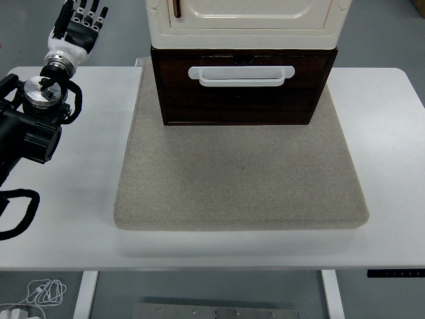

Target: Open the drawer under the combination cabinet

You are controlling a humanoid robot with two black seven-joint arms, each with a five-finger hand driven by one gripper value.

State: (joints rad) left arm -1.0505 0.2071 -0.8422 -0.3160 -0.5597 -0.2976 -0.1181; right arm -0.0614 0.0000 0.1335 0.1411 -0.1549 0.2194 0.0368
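Left hand is raised at the far left corner of the white counter, its fingers extended and relaxed, grasping nothing; the black arm runs back from it toward the near left edge. To the right of the hand, well apart from it, stands the combination cabinet, cream-coloured above. Directly under it is the dark wooden drawer, with a white bar handle across its front. Cabinet and drawer rest on a grey mat that spreads toward the near edge, right of and nearer than the hand.
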